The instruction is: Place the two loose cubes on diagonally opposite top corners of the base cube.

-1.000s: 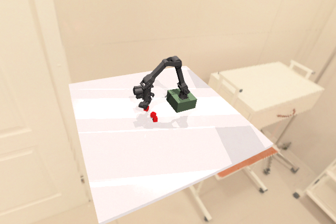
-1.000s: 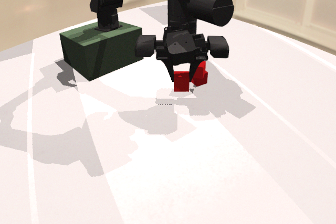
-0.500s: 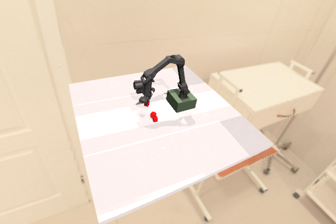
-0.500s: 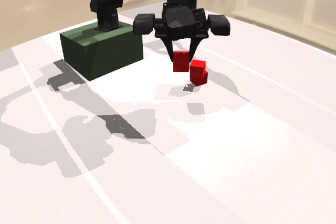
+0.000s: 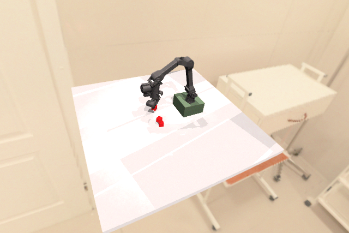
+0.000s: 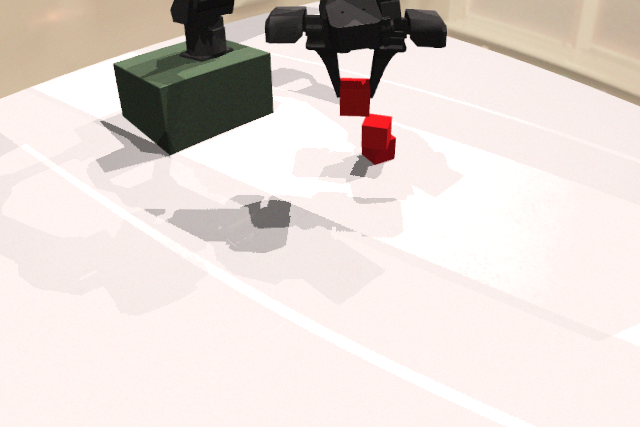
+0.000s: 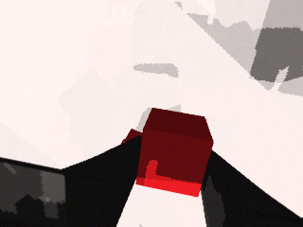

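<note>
The gripper (image 6: 355,89) is squeezing one red cube (image 6: 354,96) above the red stack (image 6: 378,139). Lowering carelessly could be bumping that placed cube off.

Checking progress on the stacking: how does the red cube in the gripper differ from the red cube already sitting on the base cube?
The gripped cube hangs in the air between the gripper fingers; the placed cube rests on the base cube, offset over one corner, untouched. Both are red and look alike in size.

White table (image 6: 465,282) carrying a green block (image 6: 196,89) under the arm's foot and a red cube stack (image 6: 378,139), both sitting directly on it, well apart.
</note>
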